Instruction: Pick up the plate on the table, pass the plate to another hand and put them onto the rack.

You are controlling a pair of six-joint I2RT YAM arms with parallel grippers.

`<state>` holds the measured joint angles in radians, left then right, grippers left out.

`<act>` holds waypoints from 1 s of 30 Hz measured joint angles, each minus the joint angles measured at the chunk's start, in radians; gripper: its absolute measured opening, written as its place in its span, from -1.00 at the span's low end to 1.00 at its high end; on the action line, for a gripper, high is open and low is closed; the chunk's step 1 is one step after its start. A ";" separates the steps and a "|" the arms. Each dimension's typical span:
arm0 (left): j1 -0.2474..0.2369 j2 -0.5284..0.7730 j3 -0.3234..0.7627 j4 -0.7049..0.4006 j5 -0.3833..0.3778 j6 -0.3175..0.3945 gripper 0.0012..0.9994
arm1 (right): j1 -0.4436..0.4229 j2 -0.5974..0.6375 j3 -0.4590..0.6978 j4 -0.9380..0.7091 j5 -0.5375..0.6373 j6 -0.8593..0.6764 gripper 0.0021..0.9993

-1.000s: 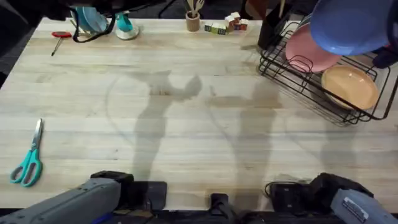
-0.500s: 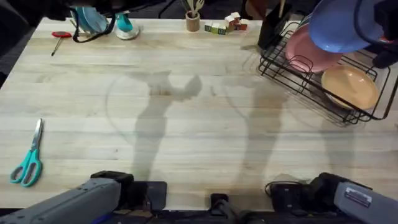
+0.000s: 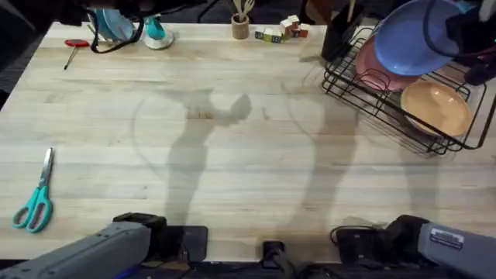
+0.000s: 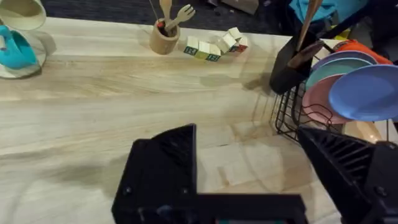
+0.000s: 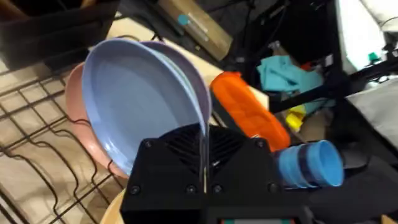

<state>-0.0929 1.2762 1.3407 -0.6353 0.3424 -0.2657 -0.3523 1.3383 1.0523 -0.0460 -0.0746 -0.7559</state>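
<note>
Blue plate [image 3: 415, 37] in right claw [image 5: 204, 163] — just above rack [image 3: 364, 97].

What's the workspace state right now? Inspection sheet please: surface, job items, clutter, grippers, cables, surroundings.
Surface: table, light wood, arm shadows across the middle.
Job items: blue plate held on edge above the rack, over the pink plate; not yet slotted. Orange-yellow dish in the rack.
Clutter: scissors at the near left edge; red screwdriver, utensil cup and small blocks along the far edge.
Grippers: right gripper shut on the plate's rim; left gripper open, holding nothing, above the table.
Cables: black cable at the far left corner.
Surroundings: dark utensil holder beside the rack.
</note>
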 joint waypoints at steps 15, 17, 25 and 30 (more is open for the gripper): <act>0.000 0.000 0.000 0.000 0.000 -0.019 0.99 | 0.000 0.113 0.000 -0.023 -0.049 -0.001 -0.94; 0.000 0.000 0.000 0.000 0.000 -0.019 0.99 | 0.000 0.116 0.000 -0.030 -0.054 -0.001 -0.94; 0.000 0.000 0.000 0.000 0.000 -0.019 0.99 | 0.000 0.121 0.001 -0.093 -0.062 -0.002 -0.50; 0.000 0.000 0.000 0.000 0.000 -0.019 0.99 | 0.005 0.121 0.001 -0.092 -0.064 -0.008 0.90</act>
<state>-0.0929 1.2766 1.3407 -0.6357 0.3420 -0.2848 -0.3470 1.4590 1.0534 -0.1383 -0.1390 -0.7636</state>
